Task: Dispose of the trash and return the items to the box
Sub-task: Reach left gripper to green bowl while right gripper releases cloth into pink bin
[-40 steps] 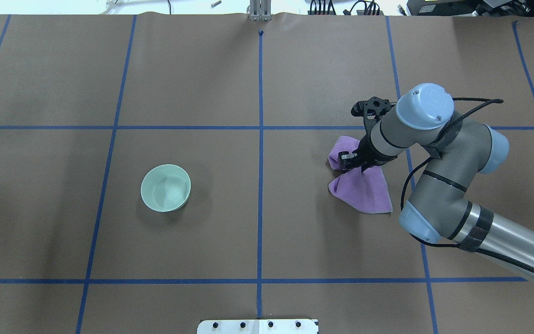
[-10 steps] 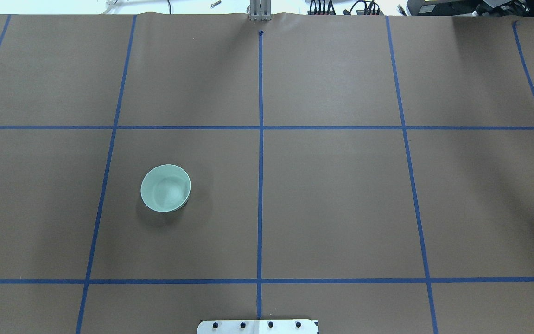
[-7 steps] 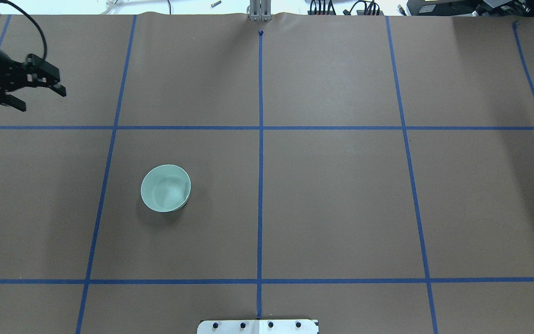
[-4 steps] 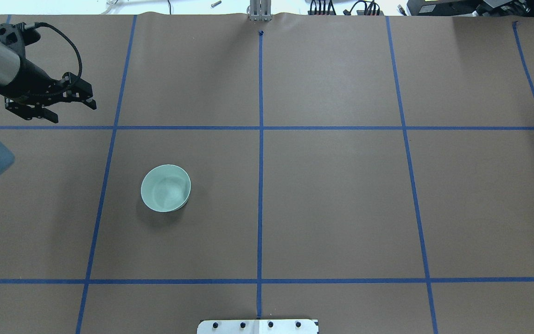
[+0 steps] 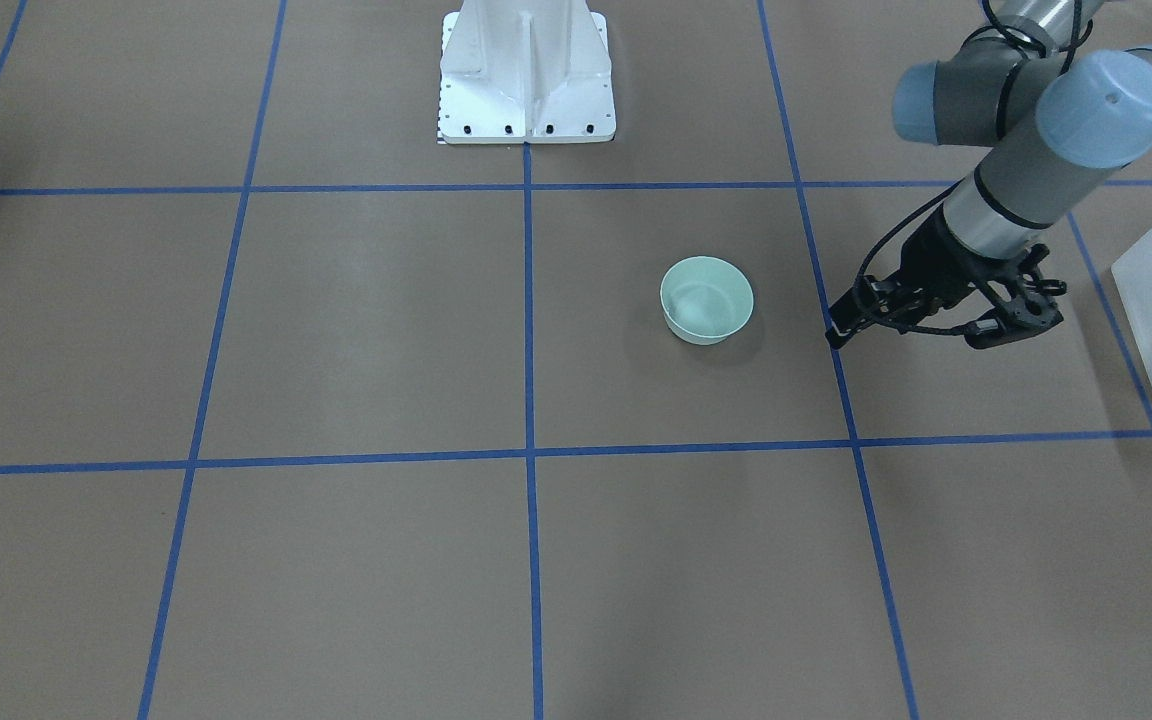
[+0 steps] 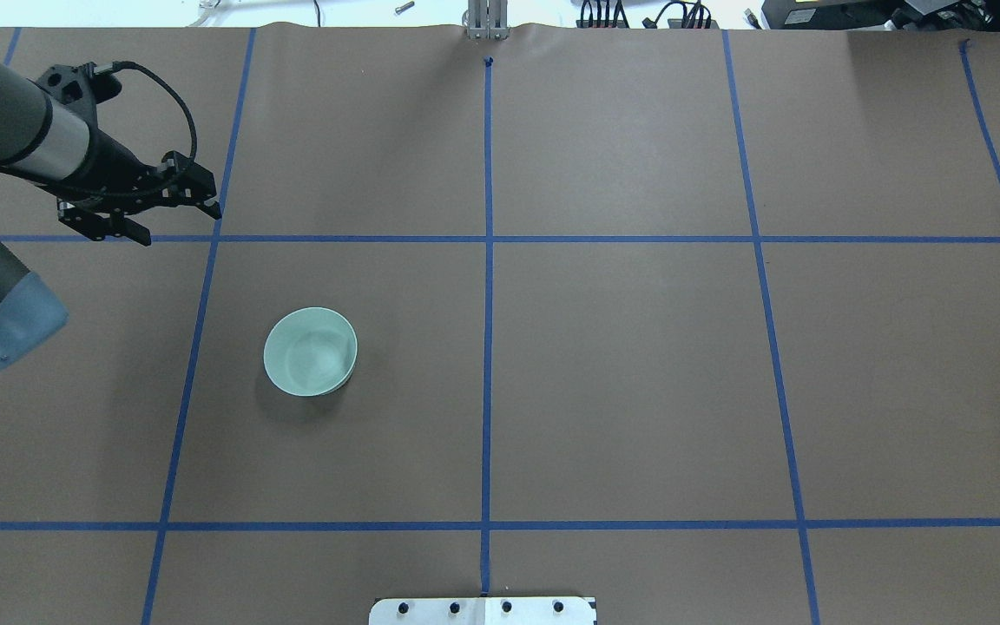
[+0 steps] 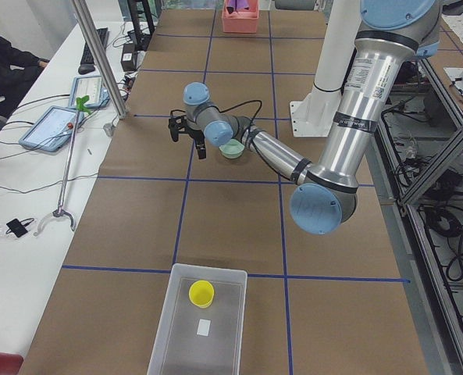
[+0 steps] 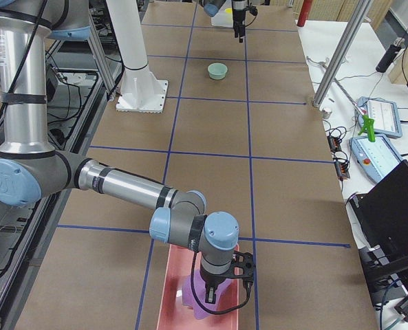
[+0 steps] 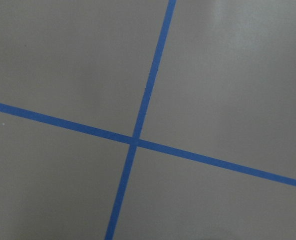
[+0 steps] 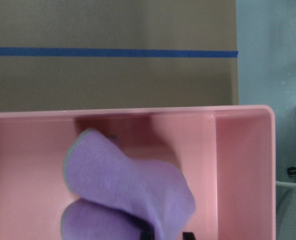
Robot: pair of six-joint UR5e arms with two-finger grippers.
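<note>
Cup sat in box at worktop's left end. Purple cloth lay in pink bin at right end, right gripper above it, grip unclear. Bowl not yet boxed, mid left half; left gripper hung wide and empty, nearer far edge.

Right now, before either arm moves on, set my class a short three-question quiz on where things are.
1. Fill in: the left gripper, beyond the bowl, is ____ and empty.
2. True or false: the cup is inside the box.
3. Where is the cloth? A) in the box B) in the pink bin C) in the bowl

Key: 1 open; 2 true; 3 B.
</note>
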